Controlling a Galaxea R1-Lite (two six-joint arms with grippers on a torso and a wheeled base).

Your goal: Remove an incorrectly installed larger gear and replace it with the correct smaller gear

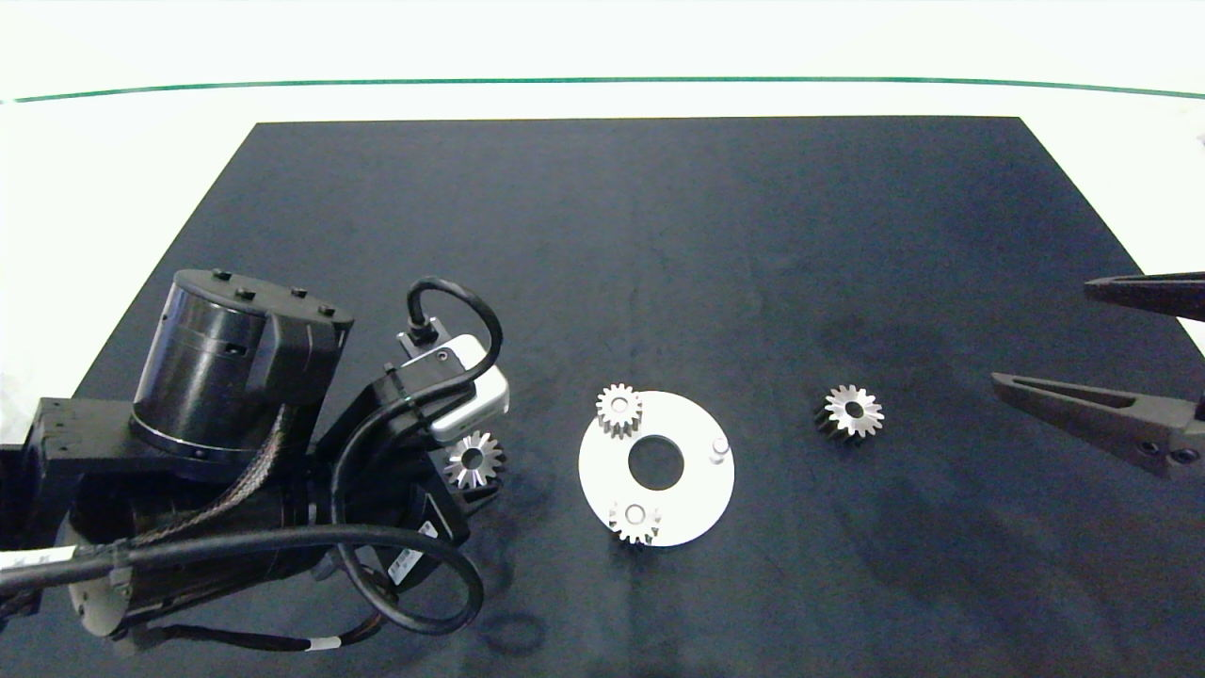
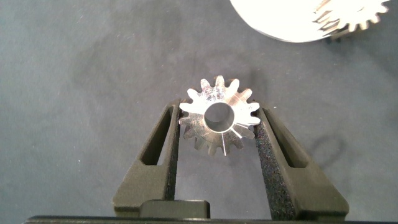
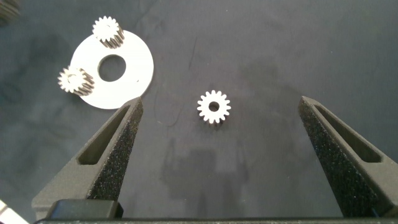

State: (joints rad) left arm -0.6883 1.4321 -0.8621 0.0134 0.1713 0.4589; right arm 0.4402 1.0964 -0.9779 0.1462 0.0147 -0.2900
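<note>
A black mat [image 1: 659, 235] covers most of the white table [image 1: 113, 141]. Just below the middle of the head frame lies a white disc plate [image 1: 692, 494] with a round centre hole. Two small silver gears sit on it, one at its upper-left rim [image 1: 618, 410] and one at its lower-left rim [image 1: 634, 520], and a bare short peg [image 1: 720, 446] stands on its right side. The left arm comes in from the lower left, and the left gripper [image 2: 217, 134] is a little above the mat just left of the plate. Its jaws are narrowed around the larger gear [image 2: 217, 116], a silver gear with sharp pointed teeth; the foam pads [image 2: 273, 155] press on its teeth from both sides. In the head frame this gear [image 1: 473, 460] shows just beside the wrist camera, apart from the plate. The smaller gear [image 1: 852, 411] lies flat and alone on the mat, right of the plate and well apart from it. The right gripper [image 1: 1097, 344] hangs at the right edge of the frame with its jaws spread wide and nothing between them. In the right wrist view the smaller gear [image 3: 214, 108] lies ahead of the open fingers [image 3: 118, 149], untouched.
</note>
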